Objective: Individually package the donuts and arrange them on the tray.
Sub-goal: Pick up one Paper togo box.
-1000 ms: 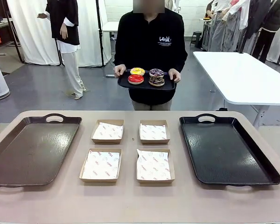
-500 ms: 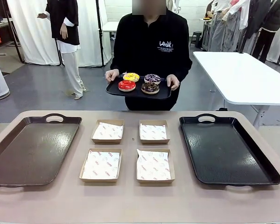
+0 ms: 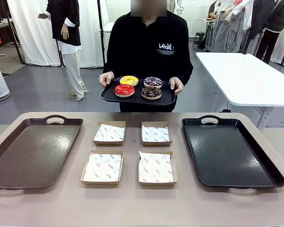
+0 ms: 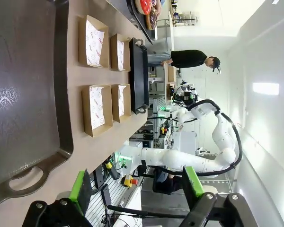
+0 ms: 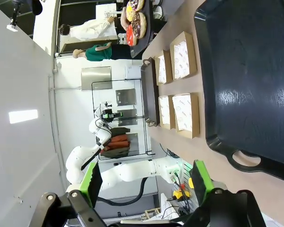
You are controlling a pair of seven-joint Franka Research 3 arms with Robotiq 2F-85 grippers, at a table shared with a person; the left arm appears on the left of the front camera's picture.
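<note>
Four paper-lined boxes (image 3: 102,167) sit in a two-by-two block on the surface (image 3: 132,205). Beyond the boxes, off the far edge, a person holds a small black tray (image 3: 166,100) in the air, with one hand (image 3: 105,78) at one end and the other hand (image 3: 176,84) at the opposite end. All four donuts lie on it. The red donut (image 3: 124,90) and the chocolate donut (image 3: 151,92) are on the side nearer the boxes, with the yellow donut (image 3: 128,80) and the purple donut (image 3: 153,82) just behind them. To the left of the boxes lies a large dark tray (image 3: 31,151), and to their right a second large tray (image 3: 229,151). The left jaws are released, their green pads (image 4: 78,189) wide apart and grasping nothing. The right jaws are likewise released, their pads (image 5: 201,182) spread
</note>
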